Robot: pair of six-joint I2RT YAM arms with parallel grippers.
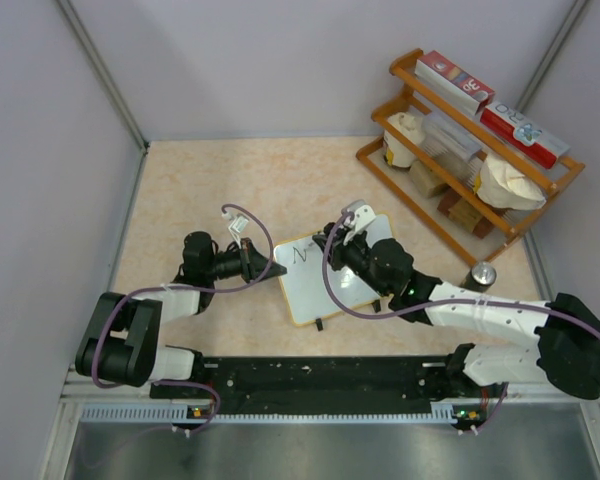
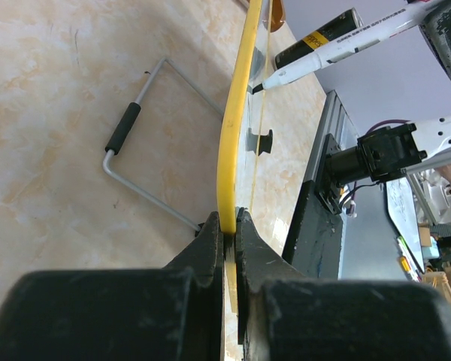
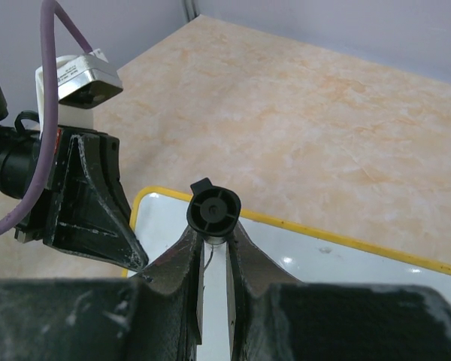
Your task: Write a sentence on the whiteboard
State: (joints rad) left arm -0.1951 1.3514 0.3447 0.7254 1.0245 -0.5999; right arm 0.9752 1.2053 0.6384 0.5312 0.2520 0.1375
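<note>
Whiteboard position: the whiteboard is lying near the middle of the counter, between the two arms and within reach of both.
Left jaws: the left gripper is pinching the board's left edge, with its jaws closed tight on the thin frame.
Reason for that hold: judging by the setup, this grip is acting as a brace, so the light board is not sliding or turning under the pen's push.
Right jaws: the right gripper is hanging over the upper middle part of the board, its jaws narrowed around a marker whose butt end is showing between them.
Marker pose: the left wrist view is showing the marker leaning down with its dark tip at the board's surface; whether it is actually pressing there I cannot tell.
Reason for the lean: a slanted pen is probably giving the tip a smooth drag across the glossy face.
Writing so far: a single dark stroke, like a letter N, is sitting near the upper left of the board, so the sentence looks barely begun.
Surroundings: a wooden shelf rack with boxes and bowls is standing well apart at the far right, out of the way of both arms.
</note>
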